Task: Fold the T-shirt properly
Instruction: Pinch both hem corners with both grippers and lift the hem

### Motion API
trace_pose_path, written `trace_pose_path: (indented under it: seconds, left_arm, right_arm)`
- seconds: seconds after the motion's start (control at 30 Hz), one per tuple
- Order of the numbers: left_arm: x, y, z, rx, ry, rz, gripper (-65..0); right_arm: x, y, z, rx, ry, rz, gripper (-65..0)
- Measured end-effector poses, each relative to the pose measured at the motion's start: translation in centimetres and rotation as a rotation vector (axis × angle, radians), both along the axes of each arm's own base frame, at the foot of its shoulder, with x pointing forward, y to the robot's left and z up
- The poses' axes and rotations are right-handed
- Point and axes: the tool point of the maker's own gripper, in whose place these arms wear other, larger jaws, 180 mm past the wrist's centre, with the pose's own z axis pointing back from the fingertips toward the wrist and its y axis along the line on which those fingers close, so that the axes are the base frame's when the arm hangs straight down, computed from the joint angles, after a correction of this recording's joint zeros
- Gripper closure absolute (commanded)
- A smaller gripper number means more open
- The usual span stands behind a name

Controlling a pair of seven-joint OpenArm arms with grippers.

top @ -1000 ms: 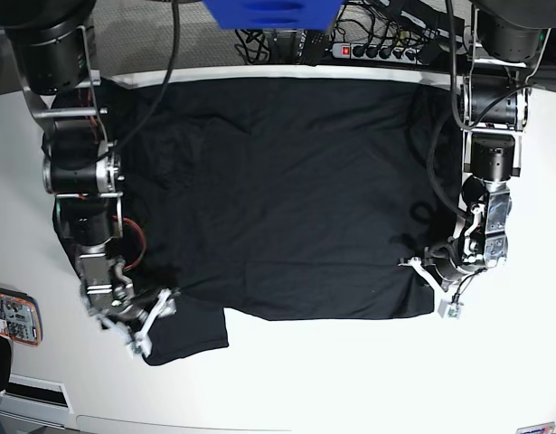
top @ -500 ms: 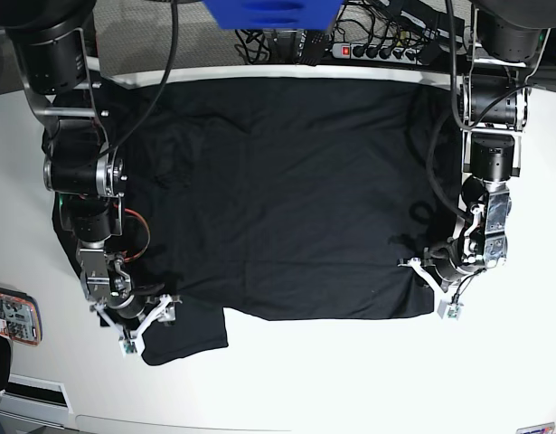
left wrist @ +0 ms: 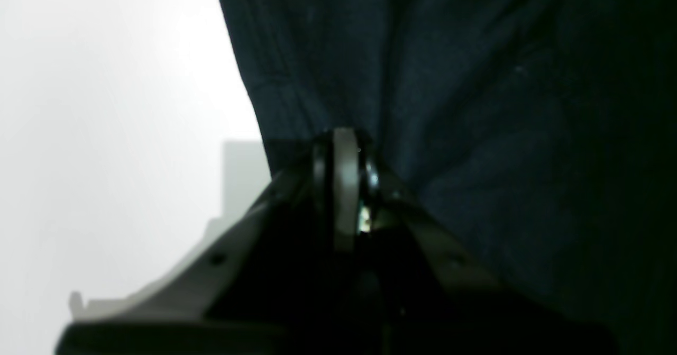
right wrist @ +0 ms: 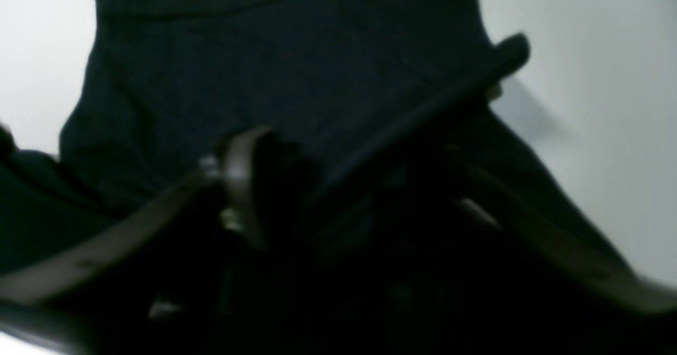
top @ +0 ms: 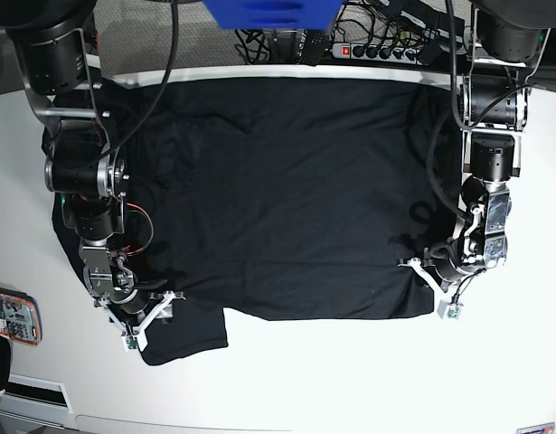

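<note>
The black T-shirt (top: 278,190) lies spread flat over the white table (top: 350,371), with one sleeve (top: 192,336) sticking out at the near left. My left gripper (top: 428,285) sits at the shirt's near right edge. In the left wrist view its fingers (left wrist: 344,185) are pressed together on the fabric (left wrist: 476,106), which puckers toward them. My right gripper (top: 153,321) is on that sleeve. In the blurred right wrist view it (right wrist: 370,106) stands open with the sleeve cloth (right wrist: 264,64) between the fingers.
A small device with an orange rim (top: 11,316) lies at the table's left edge. A power strip (top: 377,50) and cables sit behind the table's far edge, beside a blue object (top: 268,14). Bare white table runs along the front.
My right gripper has turned a little and begun to close on the sleeve. The left arm and the rest of the shirt have not moved.
</note>
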Motion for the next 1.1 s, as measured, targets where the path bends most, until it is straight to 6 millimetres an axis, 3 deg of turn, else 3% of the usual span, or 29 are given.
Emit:
trace_pose_path:
  seconds: [0.1, 0.43, 0.57, 0.7, 0.73, 0.9, 0.97, 1.07, 1.1]
  left_arm:
    - [0.0, 0.0, 0.0, 0.0, 0.0, 0.0, 0.0]
    - [0.0, 0.0, 0.0, 0.0, 0.0, 0.0, 0.0]
    - [0.2, -0.7, 1.8, 0.02, -0.057, -0.038, 0.0]
    - [0.2, -1.3, 3.1, 0.004, -0.105, -0.045, 0.0]
    - [0.0, -1.1, 2.9, 0.008, -0.088, -0.035, 0.0]
    - [-0.7, -0.2, 2.3, 0.023, -0.059, -0.02, 0.0]
    - [-0.5, -0.4, 2.5, 0.016, -0.067, -0.026, 0.0]
    - [-0.5, -0.3, 2.6, 0.017, -0.07, -0.021, 0.0]
    - [-0.7, -0.3, 2.4, 0.018, -0.065, -0.022, 0.0]
  right_arm:
    - [0.0, 0.0, 0.0, 0.0, 0.001, -0.001, 0.0]
    - [0.0, 0.0, 0.0, 0.005, 0.002, -0.004, 0.0]
    - [0.0, 0.1, 0.1, 0.004, 0.0, -0.003, 0.0]
    - [1.3, -0.2, 2.7, 0.018, -0.103, -0.017, 0.0]
    - [1.0, -0.6, 2.9, 0.015, -0.117, -0.028, 0.0]
    - [-3.5, -1.4, 0.2, -0.062, -0.02, -0.012, 0.0]
    - [-2.6, -1.3, 2.3, -0.08, -0.069, -0.003, 0.0]
    - [0.8, -1.1, 8.6, -0.084, -0.242, -0.001, 0.0]
    - [1.1, -0.9, 9.8, -0.083, -0.282, 0.002, 0.0]
